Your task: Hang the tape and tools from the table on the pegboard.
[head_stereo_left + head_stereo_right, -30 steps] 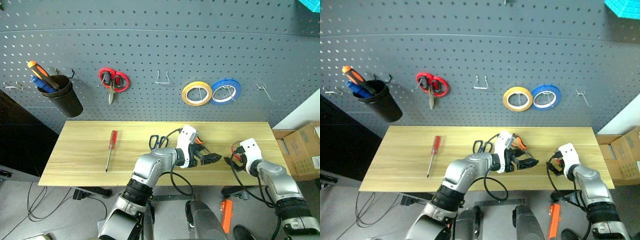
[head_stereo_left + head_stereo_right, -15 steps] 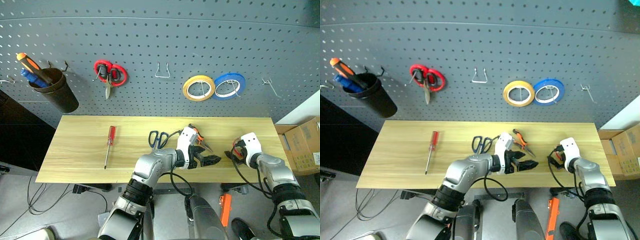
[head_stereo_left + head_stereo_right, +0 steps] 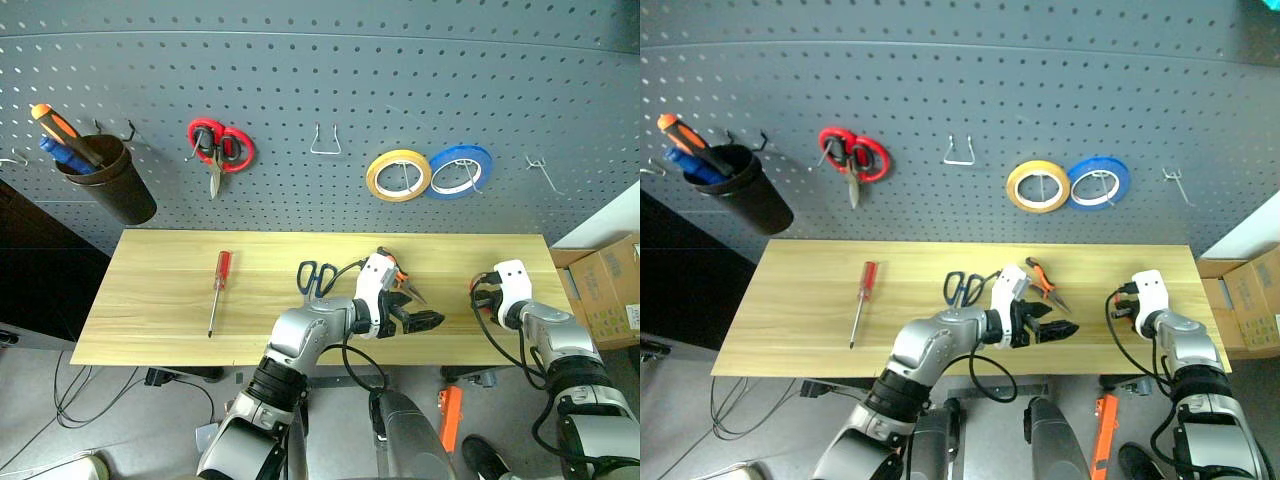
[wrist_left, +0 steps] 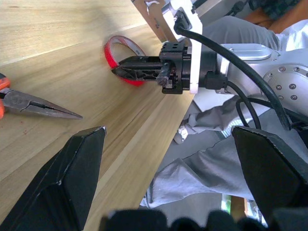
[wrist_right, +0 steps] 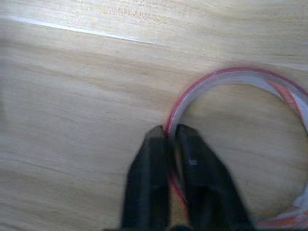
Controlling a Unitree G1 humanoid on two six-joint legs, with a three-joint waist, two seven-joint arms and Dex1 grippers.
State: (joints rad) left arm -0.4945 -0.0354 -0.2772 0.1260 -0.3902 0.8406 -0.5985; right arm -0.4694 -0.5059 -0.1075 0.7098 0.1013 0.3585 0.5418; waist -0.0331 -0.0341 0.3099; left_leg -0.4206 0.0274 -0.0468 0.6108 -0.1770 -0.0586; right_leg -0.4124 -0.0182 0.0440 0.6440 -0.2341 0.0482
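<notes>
While a dark cup point(image 3: 118, 192) hangs on the pegboard point(image 3: 320, 90) at about ten o'clock, holding an orange-and-black-handled screwdriver point(image 3: 62, 130) and something blue, the rest of the board carries red-handled scissors point(image 3: 220, 152), a yellow roll point(image 3: 397, 176) and a blue roll point(image 3: 457, 171). Compared with a second ago, the right gripper point(image 5: 166, 139) has gone from wide apart to pinched tight on the rim of the red tape point(image 5: 231, 120), one finger inside the ring and one outside; it has also pushed slightly outward along the table point(image 3: 160, 300). The left gripper point(image 3: 428, 320) has kept its place over the table's middle, jaws spread wide and empty. That tape is a thin red ring with a pale inner face, lying flat on the light wood toward the table's three-o'clock side. Orange-and-black pliers point(image 4: 29, 103) lie on the table just beyond the left gripper, black-handled scissors point(image 3: 315, 277) sit at its ten o'clock, and the slim red-handled screwdriver point(image 3: 220, 292) lies well apart toward nine o'clock.
</notes>
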